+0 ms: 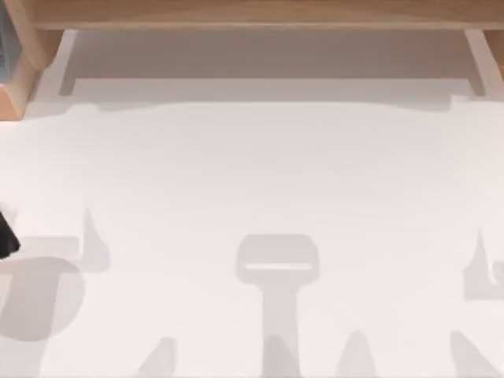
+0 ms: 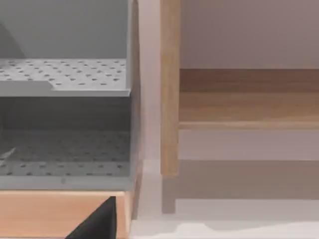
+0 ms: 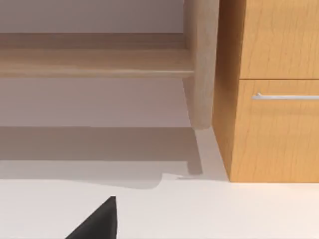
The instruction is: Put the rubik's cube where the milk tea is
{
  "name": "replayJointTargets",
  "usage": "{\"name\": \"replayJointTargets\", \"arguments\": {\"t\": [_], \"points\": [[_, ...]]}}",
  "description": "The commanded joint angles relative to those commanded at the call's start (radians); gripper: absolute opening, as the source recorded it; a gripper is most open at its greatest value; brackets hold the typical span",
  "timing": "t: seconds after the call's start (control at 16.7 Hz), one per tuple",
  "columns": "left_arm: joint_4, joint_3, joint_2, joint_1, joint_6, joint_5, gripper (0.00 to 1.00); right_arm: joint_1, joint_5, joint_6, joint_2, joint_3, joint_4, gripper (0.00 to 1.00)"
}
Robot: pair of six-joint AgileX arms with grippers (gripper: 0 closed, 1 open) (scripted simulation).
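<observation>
Left gripper (image 1: 6, 236): dark tip at the white surface's (image 1: 260, 173) left edge; finger state cannot be told. Wooden shelf (image 1: 260, 12) along far edge. Grey perforated rack (image 2: 65, 74), drawer with metal handle (image 3: 284, 96); no legible writing.

The white bench (image 1: 260, 181) is lying flat and wide. Grey shadows are falling on its near part. A wooden shelf (image 1: 260, 16) is running along its far edge, with a leg standing on the bench at each far corner.
</observation>
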Motion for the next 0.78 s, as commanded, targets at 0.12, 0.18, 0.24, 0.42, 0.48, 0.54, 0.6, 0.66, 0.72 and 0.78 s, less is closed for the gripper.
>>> {"name": "replayJointTargets", "arguments": {"t": [0.12,0.18,0.24,0.42,0.48,0.54,0.6,0.66,0.72,0.78], "points": [[0.011,0.145,0.153,-0.050,0.005,-0.048,1.00,0.000,0.000,0.000,0.000,0.000,0.000,1.00],[0.018,0.228,0.240,-0.078,0.008,-0.074,1.00,0.000,0.000,0.000,0.000,0.000,0.000,1.00],[0.025,0.314,0.332,-0.107,0.010,-0.102,1.00,0.000,0.000,0.000,0.000,0.000,0.000,1.00],[0.046,0.592,0.630,-0.203,0.016,-0.191,1.00,0.000,0.000,0.000,0.000,0.000,0.000,1.00],[0.053,0.686,0.732,-0.235,0.017,-0.221,1.00,0.000,0.000,0.000,0.000,0.000,0.000,1.00],[0.060,0.780,0.834,-0.267,0.018,-0.251,1.00,0.000,0.000,0.000,0.000,0.000,0.000,1.00],[0.067,0.872,0.934,-0.298,0.018,-0.279,1.00,0.000,0.000,0.000,0.000,0.000,0.000,1.00],[0.073,0.962,1.030,-0.327,0.018,-0.307,1.00,0.000,0.000,0.000,0.000,0.000,0.000,1.00],[0.078,1.047,1.123,-0.355,0.018,-0.333,1.00,0.000,0.000,0.000,0.000,0.000,0.000,1.00],[0.083,1.128,1.209,-0.381,0.017,-0.357,1.00,0.000,0.000,0.000,0.000,0.000,0.000,1.00]]}}
